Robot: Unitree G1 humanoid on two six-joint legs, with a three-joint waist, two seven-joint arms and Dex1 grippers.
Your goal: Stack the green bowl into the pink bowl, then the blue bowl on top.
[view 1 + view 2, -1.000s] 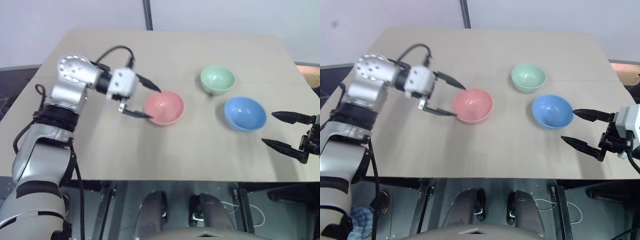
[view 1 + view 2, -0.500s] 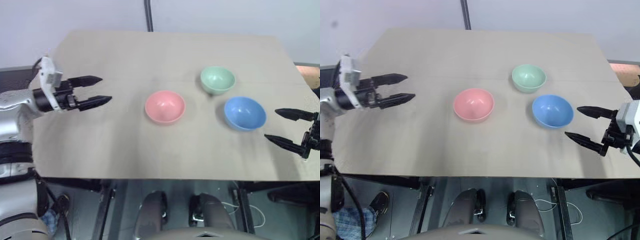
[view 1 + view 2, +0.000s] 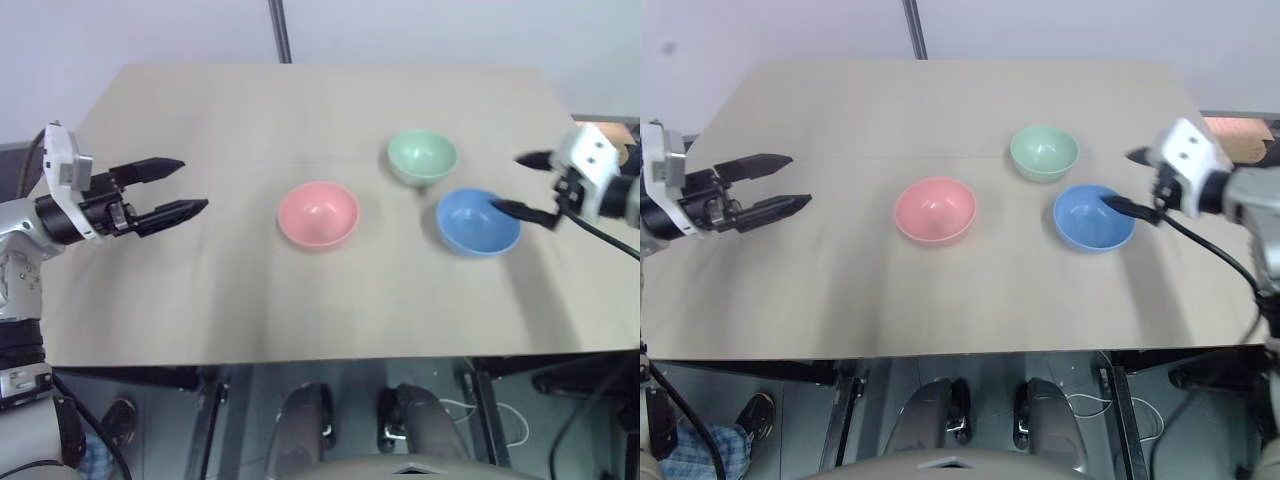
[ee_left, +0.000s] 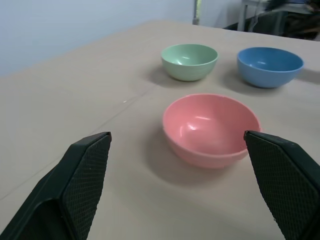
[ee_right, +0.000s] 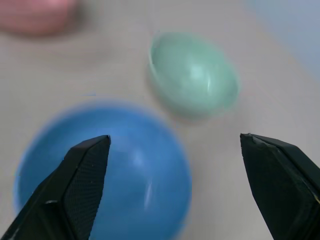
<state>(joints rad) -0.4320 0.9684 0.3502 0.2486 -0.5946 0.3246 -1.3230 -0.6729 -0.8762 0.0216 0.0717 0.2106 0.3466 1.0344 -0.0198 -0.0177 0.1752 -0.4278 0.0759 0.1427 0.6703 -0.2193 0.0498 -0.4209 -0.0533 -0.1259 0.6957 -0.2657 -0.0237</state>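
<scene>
Both tools are gaping empty; right tool [image 3: 528, 185], middle right, is risking knocking the blue bowl [image 3: 478, 221] before the green bowl [image 3: 422, 156].

This looks like a robot test room or lab rather than a home. A plain light-wood bench [image 3: 200, 290] stands against a bare pale wall [image 3: 150, 30], with a dark pole [image 3: 280, 30] rising behind its far edge. The bench carries nothing but three plain glossy bowls set out apart from one another: a pink bowl [image 3: 318, 214], a green bowl [image 3: 422, 157] and a blue bowl [image 3: 478, 222]. Black cable [image 3: 1220, 265] trails from the robot arm at the bench's right edge, and thin pale wires [image 3: 500, 425] lie loose on the dark floor [image 3: 560, 430] under the bench. In the left wrist view, metal-legged furniture [image 4: 260, 12] stands in the background past the bench's far corner.
</scene>
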